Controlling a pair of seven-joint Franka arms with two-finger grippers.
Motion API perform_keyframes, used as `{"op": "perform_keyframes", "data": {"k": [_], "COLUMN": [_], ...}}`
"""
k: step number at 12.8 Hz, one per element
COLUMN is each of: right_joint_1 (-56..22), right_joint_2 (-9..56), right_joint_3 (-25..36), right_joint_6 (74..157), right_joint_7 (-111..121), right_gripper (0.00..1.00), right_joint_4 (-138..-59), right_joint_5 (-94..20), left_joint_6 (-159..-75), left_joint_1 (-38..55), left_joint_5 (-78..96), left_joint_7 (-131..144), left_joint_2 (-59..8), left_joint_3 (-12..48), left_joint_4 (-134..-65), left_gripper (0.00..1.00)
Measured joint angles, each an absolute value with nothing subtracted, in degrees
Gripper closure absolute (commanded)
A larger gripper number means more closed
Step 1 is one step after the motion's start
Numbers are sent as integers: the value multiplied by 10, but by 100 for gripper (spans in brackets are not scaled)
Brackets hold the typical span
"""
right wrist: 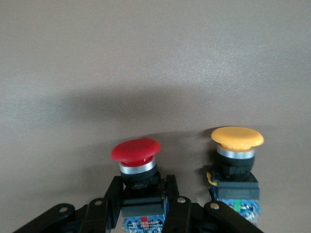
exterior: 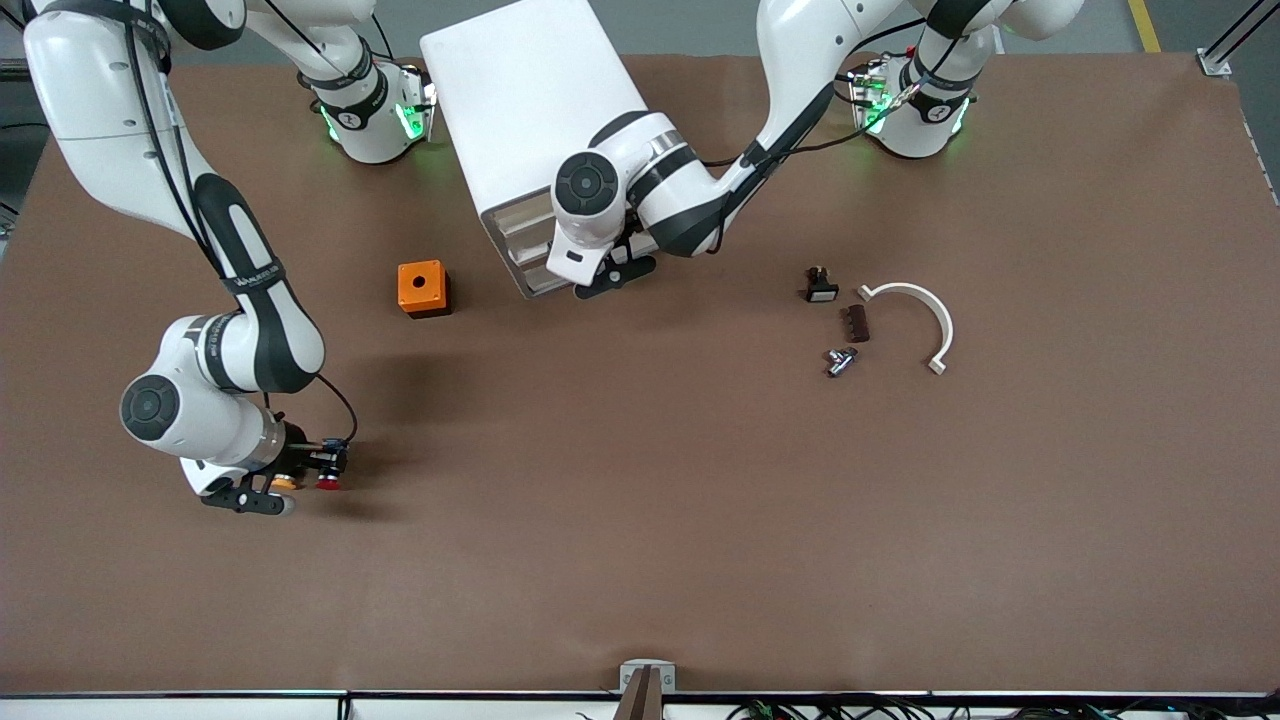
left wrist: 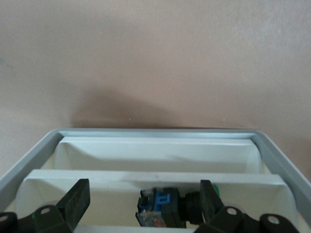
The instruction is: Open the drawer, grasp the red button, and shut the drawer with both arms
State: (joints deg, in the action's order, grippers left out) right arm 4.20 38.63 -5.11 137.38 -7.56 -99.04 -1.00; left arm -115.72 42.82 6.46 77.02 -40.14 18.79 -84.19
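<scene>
My right gripper (exterior: 322, 478) is low over the table near the right arm's end, shut on the black body of the red-capped button (right wrist: 135, 150); the gripper also shows in the right wrist view (right wrist: 142, 196). An orange-capped button (right wrist: 237, 138) stands beside it, free. My left gripper (exterior: 612, 278) is open at the front of the white cabinet (exterior: 530, 100). Its fingers (left wrist: 77, 199) straddle a green-capped button (left wrist: 167, 211) lying inside one drawer. The second-highest drawer (exterior: 518, 238) looks pushed in and is partly hidden by the left hand.
An orange box with a round hole (exterior: 423, 288) stands next to the cabinet, toward the right arm's end. Toward the left arm's end lie a small black part (exterior: 821, 285), a brown piece (exterior: 856, 322), a metal fitting (exterior: 840, 360) and a white curved bracket (exterior: 925, 315).
</scene>
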Motion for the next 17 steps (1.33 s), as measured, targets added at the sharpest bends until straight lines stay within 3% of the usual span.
{"op": "perform_keyframes", "data": {"k": [2,3,4,6,7,12,17], "right_joint_1": [42,42,42,42,42,42,34], "right_joint_2": [390,390,390,390,390,373,258], "right_joint_3": [-52,-52,-52,-53,-53,-54,-42], "right_joint_6": [1378,1378,1378,1378,1378,1376,1278], "right_joint_7": [-76,-76,-76,-76,-76,-74,-50], "right_gripper": [85,77,59,8,0,0,0], "right_joint_4": [-990,-990,-989,-988,-987,-979,-969], "right_joint_5": [-11,-15,-21,-27,-29,-30,-30], "left_joint_6": [-1157,-1157,-1157,-1158,-1159,-1137,-996], "left_joint_1": [434,434,434,431,428,315,182], "left_joint_5": [65,65,65,62,56,-6,-9], "left_joint_7": [775,775,775,775,775,772,673], "left_joint_2": [-401,-402,-402,-401,-400,-326,-220], "left_joint_3": [188,188,187,180,169,141,139], "left_joint_4": [-842,-842,-842,-838,-831,-804,-803], "left_gripper": [1,1,1,1,1,1,1]}}
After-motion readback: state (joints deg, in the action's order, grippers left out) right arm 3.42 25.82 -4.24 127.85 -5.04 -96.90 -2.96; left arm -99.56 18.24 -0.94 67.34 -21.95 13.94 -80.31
